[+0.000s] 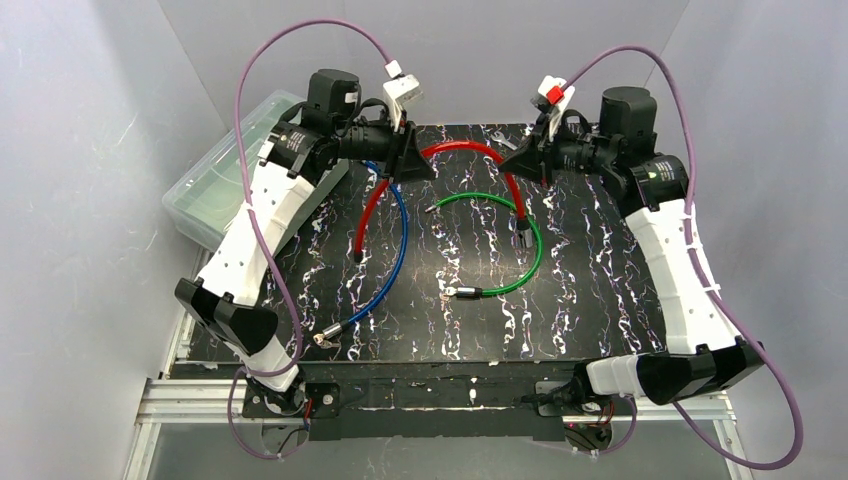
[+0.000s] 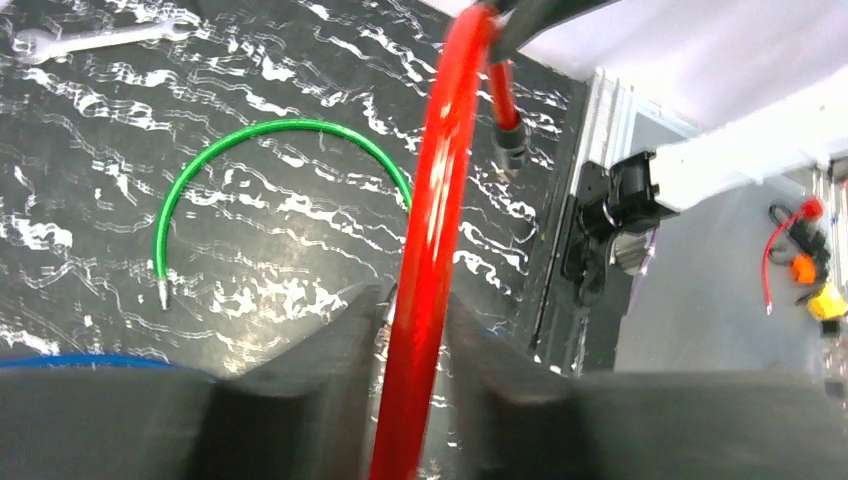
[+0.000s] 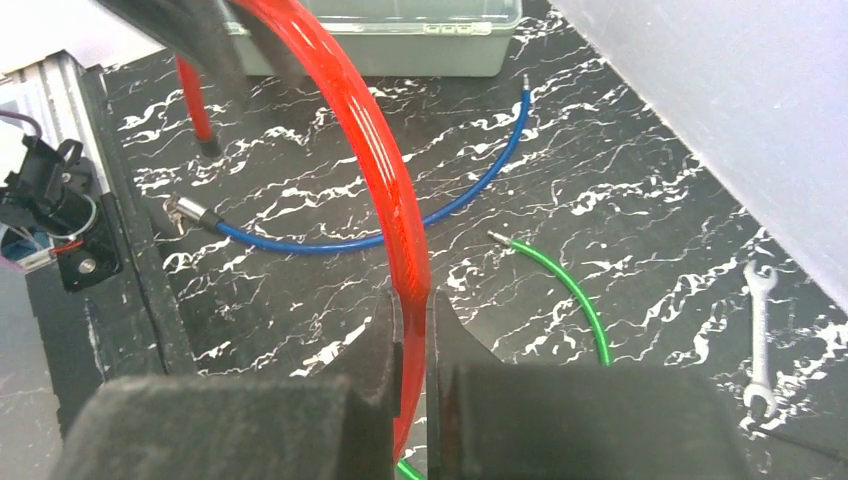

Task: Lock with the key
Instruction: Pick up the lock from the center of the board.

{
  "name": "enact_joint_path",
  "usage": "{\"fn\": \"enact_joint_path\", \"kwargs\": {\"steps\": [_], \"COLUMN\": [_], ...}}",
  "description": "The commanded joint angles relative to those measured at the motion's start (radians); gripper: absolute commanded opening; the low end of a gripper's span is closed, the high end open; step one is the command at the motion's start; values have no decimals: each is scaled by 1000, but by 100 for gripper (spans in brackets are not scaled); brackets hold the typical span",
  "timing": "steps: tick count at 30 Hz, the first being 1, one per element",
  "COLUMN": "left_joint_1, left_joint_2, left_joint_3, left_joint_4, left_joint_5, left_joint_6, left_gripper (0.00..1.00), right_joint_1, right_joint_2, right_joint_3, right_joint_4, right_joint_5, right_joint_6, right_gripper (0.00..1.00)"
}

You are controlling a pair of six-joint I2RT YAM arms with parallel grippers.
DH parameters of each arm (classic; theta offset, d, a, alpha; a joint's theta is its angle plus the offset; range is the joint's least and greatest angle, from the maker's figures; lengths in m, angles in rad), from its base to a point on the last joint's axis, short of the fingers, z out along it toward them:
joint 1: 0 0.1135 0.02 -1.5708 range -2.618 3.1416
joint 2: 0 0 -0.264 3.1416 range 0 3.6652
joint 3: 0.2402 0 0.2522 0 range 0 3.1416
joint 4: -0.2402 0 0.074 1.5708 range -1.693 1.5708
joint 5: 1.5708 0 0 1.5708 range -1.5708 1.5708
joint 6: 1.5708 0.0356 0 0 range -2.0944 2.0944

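Two grippers hold the glossy red plastic-coated cable lock (image 1: 470, 152) raised in an arch above the black marbled table (image 1: 600, 290).
The right gripper (image 3: 410, 330) is clamped tight on it; the left gripper (image 2: 410, 320) has its jaws partly closed around the cable, seemingly touching it. This looks like the gathering step: next, its dangling ends must be brought together. Keys are visible in the lock ends of the blue and green cables.

Red cable lock (image 1: 455, 150), glossy. Green cable (image 1: 510, 250) and blue cable (image 1: 385, 270), both with silver metal ends. Black tabletop (image 1: 580, 290) with white marble veining. Pale green translucent bin (image 1: 215, 185). Silver wrench (image 3: 760, 335). Black gripper fingers (image 2: 320, 370), white arm shells (image 1: 265, 215), purple wiring (image 1: 300, 40).
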Motion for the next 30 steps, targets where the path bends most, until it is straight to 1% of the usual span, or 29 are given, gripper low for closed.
{"fn": "enact_joint_path", "kwargs": {"steps": [1,2,3,5,7,10,11,14,15,16,17,21,23,26,30], "left_joint_1": [-16,-15,-16,-14,-14,-14,-14,-14,-14,-15,-14,-15,-15,-14,-15], "left_joint_2": [-38,-47,-56,-74,-92,-111,-119,-135,-141,-145,-147,-138,-137,-141,-144], "left_joint_3": [17,12,4,-8,-14,-11,-12,-15,-18,-18,-16,14,19,19,19], "left_joint_4": [17,22,25,31,40,48,49,42,38,28,18,-34,-42,-42,-41], "left_joint_5": [130,118,96,54,17,-37,-54,-96,-114,-126,-130,-117,-106,-91,-68], "left_joint_6": [-94,-107,-137,-175,-217,-284,-306,-349,-365,-370,-375,-399,-415,-433,-447], "left_gripper": [8,0,0,0,0,0,0,0,0,0,0,0,0,0,0], "right_joint_1": [12,12,12,12,12,12,12,11,11,12,12,13,13,16,36], "right_joint_2": [-9,-9,-9,-7,-7,6,11,23,27,29,29,38,46,48,37], "right_joint_3": [-55,-74,-91,-125,-155,-165,-166,-170,-169,-169,-179,-177,-175,-181,-220], "right_joint_4": [92,112,134,177,225,266,276,298,300,306,322,364,362,320,287], "right_joint_5": [-31,-27,-18,-3,10,35,48,85,92,93,97,118,114,17,12], "right_joint_6": [29,36,49,65,80,104,113,115,113,112,114,117,73,-18,-97], "right_gripper": [1,1,1,20,48,71,75,81,85,95,98,98,98,98,96]}}
